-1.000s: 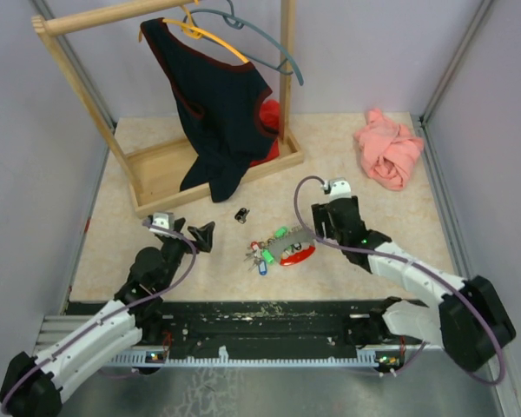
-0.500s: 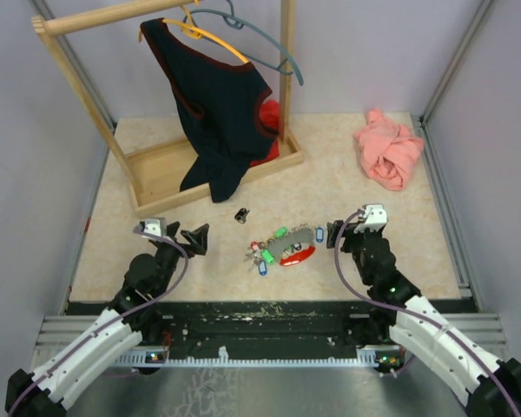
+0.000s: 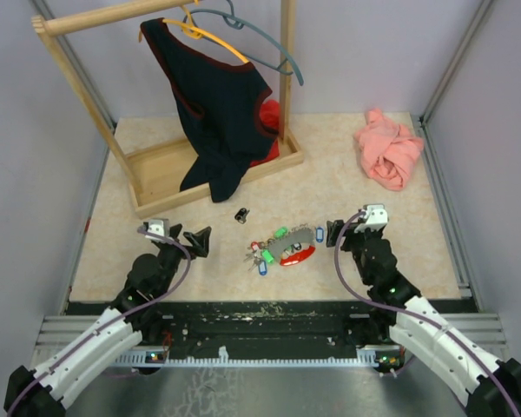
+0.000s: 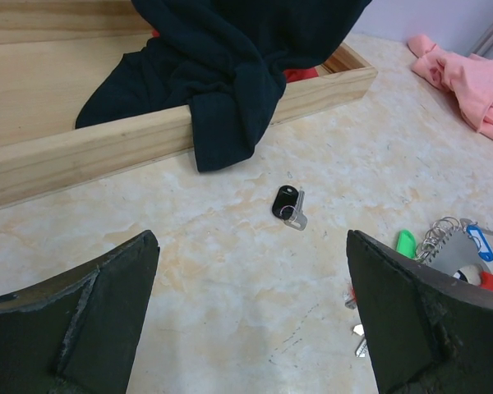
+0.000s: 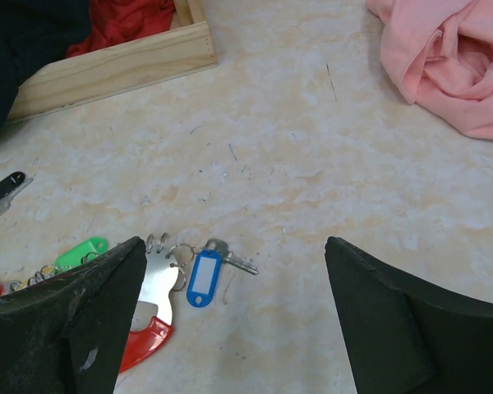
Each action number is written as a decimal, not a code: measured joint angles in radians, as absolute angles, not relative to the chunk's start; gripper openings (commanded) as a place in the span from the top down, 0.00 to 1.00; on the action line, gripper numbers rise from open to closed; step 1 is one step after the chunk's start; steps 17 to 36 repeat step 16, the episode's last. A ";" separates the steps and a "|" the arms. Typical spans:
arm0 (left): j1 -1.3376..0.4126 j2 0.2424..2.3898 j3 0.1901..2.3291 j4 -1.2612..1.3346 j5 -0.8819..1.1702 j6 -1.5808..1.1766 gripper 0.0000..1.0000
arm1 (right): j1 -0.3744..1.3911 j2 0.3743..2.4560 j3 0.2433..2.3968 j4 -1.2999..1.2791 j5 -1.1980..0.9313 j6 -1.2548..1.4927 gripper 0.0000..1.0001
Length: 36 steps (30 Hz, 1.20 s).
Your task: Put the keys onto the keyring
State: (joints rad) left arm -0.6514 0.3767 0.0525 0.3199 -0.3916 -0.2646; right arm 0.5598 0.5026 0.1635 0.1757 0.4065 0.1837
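The keyring (image 3: 295,252) is a silver and red plate with wire rings, lying at the table's middle. A blue-tagged key (image 5: 204,275) hangs on one ring, and a green tag (image 5: 82,252) lies at its left. More small keys (image 3: 259,257) cluster to the left of the plate. A lone black-headed key (image 4: 287,203) lies apart, behind the bunch. My left gripper (image 3: 195,239) stands open to the left of the bunch, holding nothing. My right gripper (image 3: 334,233) stands open just right of the plate, also holding nothing.
A wooden rack base (image 3: 169,169) stands at the back left, with a dark garment (image 3: 221,104) on a hanger draped into it and red cloth (image 3: 267,117) behind. A pink cloth (image 3: 389,148) lies crumpled at the back right.
My right arm has risen a little and turned, and its gripper still sits just right of the keyring. The left gripper has barely shifted. The keys have not moved.
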 measured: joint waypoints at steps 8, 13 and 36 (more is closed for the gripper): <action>-0.651 0.391 0.049 0.348 -0.380 -0.263 0.00 | 0.560 0.515 0.163 0.179 0.407 0.184 0.10; -0.651 0.394 0.049 0.353 -0.380 -0.263 0.00 | 0.560 0.532 0.163 0.179 0.407 0.184 0.10; -0.651 0.389 0.049 0.353 -0.381 -0.264 0.00 | 0.560 0.533 0.163 0.179 0.407 0.184 0.10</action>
